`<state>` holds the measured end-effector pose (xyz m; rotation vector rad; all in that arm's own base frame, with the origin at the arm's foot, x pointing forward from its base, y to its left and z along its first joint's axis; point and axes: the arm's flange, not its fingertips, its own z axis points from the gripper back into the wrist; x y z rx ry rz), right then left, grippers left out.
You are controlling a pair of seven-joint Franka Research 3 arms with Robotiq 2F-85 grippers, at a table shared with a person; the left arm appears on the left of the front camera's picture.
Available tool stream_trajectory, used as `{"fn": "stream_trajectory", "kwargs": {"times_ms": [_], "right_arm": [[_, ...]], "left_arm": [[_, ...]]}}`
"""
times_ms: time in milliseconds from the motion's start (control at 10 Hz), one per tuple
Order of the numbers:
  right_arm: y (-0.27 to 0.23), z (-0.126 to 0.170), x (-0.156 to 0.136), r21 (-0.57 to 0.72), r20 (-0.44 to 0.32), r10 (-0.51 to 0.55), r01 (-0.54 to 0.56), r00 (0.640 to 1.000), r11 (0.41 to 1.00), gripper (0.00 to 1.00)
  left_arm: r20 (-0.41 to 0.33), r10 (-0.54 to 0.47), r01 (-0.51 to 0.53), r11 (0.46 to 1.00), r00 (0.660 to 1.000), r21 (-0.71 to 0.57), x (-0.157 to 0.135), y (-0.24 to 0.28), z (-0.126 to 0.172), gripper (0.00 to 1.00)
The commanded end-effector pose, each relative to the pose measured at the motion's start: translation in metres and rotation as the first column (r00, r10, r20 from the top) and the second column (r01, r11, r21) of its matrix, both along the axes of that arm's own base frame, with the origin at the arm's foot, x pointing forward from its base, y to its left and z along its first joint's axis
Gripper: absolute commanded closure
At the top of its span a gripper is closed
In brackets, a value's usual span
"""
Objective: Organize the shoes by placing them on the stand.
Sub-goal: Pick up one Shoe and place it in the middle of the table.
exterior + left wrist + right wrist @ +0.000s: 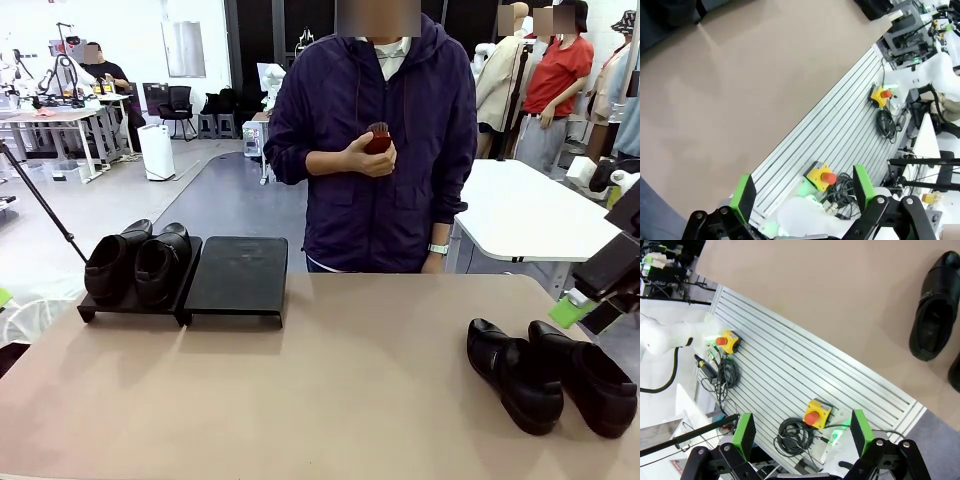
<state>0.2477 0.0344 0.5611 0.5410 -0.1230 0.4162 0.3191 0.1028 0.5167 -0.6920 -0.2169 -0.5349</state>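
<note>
Shoes stand in two pairs in the front view: the far pair (135,265) sits side by side on the left stand (128,312) at the far left of the tan table (300,390), while the near pair (550,378) rests on the bare table at the near right, well apart from both stands. The right stand (238,272) touches the left one along its side and carries nothing. Across the table a person (400,190) in a dark purple hooded jacket holds a small reddish-brown brush (378,137) in one hand (362,157) at chest height. A green pad (570,312) of the right arm shows at the picture's right edge, above and to the right of the near pair. In the left wrist view the left gripper (803,192) hangs with its jaws wide apart and nothing between them, over a slotted metal plate (840,125) beside the table's edge; a yellow box with a red button (821,176) lies just below. In the right wrist view the right gripper (802,430) likewise has its jaws spread and grips nothing, above the same kind of plate, a second yellow button box (817,412) and a coil of black cable (794,432); one black shoe (935,310) lies on the table at the upper right.
</note>
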Motion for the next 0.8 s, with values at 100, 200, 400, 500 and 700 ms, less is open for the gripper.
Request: {"fn": "stream_trajectory", "kwargs": {"times_ms": [100,200,400,500,700], "right_arm": [[-0.002,0.002,0.001,0.018,0.008,0.024,-0.024,1.0,1.0,0.0],[-0.002,0.002,0.001,0.018,0.008,0.024,-0.024,1.0,1.0,0.0],[0.0,0.0,0.0,0.0,0.0,0.0,0.0,1.0,1.0,0.0],[0.014,-0.016,0.007,-0.223,0.101,-0.049,0.071,0.994,0.972,0.0],[0.01,-0.034,0.015,-0.4,0.19,-0.105,0.175,0.976,0.9,0.0]], "left_arm": [[-0.017,-0.001,0.001,1.0,1.0,0.016,-0.003,0.003,-0.001,0.0],[-0.017,-0.001,0.001,1.0,1.0,0.016,-0.003,0.003,-0.001,0.0],[-0.017,-0.001,0.001,1.0,1.0,0.016,-0.003,0.003,-0.001,0.0],[-0.017,-0.001,0.001,1.0,1.0,0.016,-0.003,0.003,-0.001,0.0],[-0.017,-0.001,0.001,1.0,1.0,0.016,-0.003,0.003,-0.001,0.0]]}}
